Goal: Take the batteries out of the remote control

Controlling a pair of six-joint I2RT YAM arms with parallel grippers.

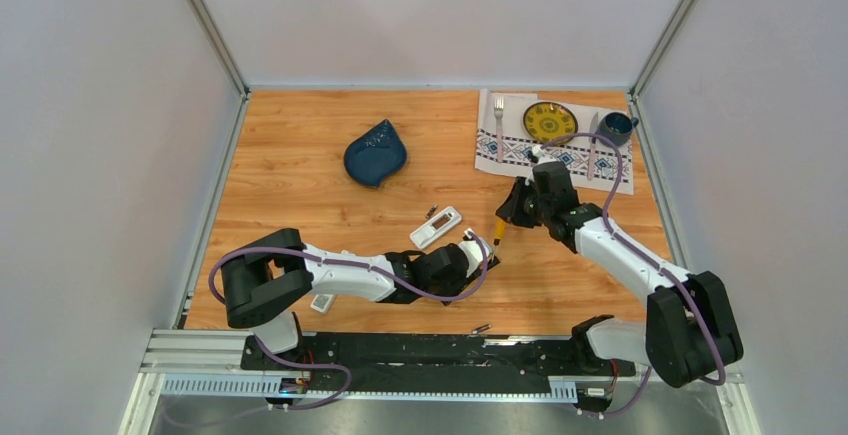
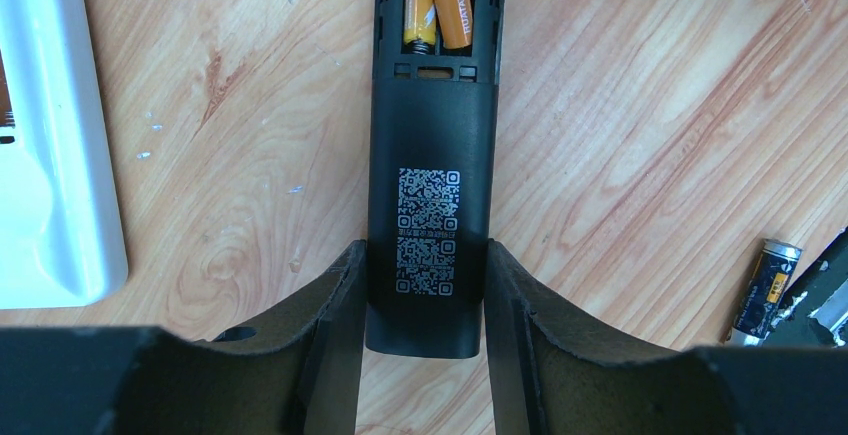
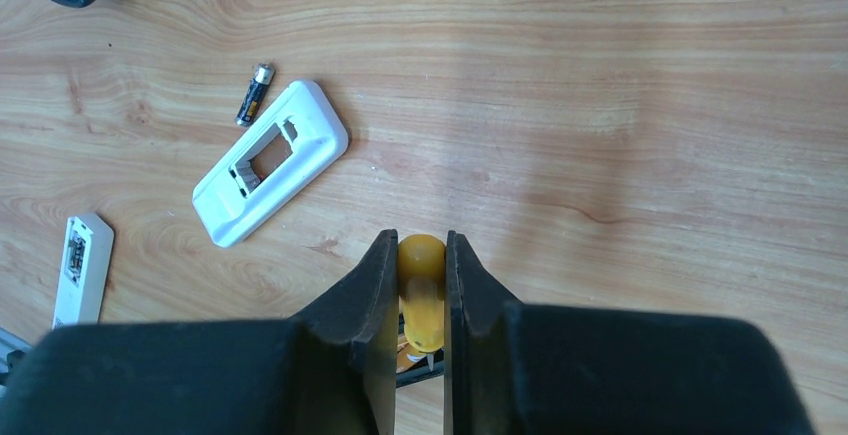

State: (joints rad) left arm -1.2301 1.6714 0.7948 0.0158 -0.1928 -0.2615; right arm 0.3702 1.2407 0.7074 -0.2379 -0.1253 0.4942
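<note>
My left gripper (image 2: 425, 255) is shut on the lower end of a black remote control (image 2: 430, 135) that lies back-up on the wood. Its battery bay is open, with two orange-gold batteries (image 2: 440, 5) inside. A dark loose battery (image 2: 765, 275) lies to its right. My right gripper (image 3: 420, 245) is shut on the orange-yellow handle of a screwdriver (image 3: 421, 290), which points down toward the black remote's bay. In the top view the two grippers (image 1: 478, 253) (image 1: 510, 217) meet at table centre, with the screwdriver (image 1: 499, 227) between them.
A white remote (image 3: 270, 160) with an empty bay lies left of the right gripper, a dark battery (image 3: 254, 95) beside it and a smaller white remote (image 3: 82, 265) further left. A blue leaf dish (image 1: 375, 153) sits behind. A placemat (image 1: 510, 150) with a plate, cutlery and a cup is at the back right.
</note>
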